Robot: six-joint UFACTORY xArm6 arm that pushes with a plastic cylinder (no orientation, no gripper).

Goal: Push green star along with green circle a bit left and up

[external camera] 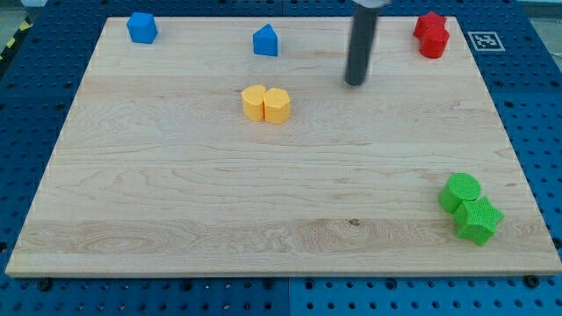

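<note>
The green circle (pixel 460 191) and the green star (pixel 479 219) sit touching each other near the view's bottom right corner of the wooden board (pixel 176 193), the star below and right of the circle. My tip (pixel 355 83) is at the view's upper middle right, far above and left of both green blocks, touching no block.
Two yellow blocks (pixel 265 104) sit together left of my tip. A blue triangular block (pixel 265 40) and a blue cube (pixel 141 27) lie along the view's top. Two red blocks (pixel 431 35) sit at the top right. A marker tag (pixel 483 39) lies off the board's top right corner.
</note>
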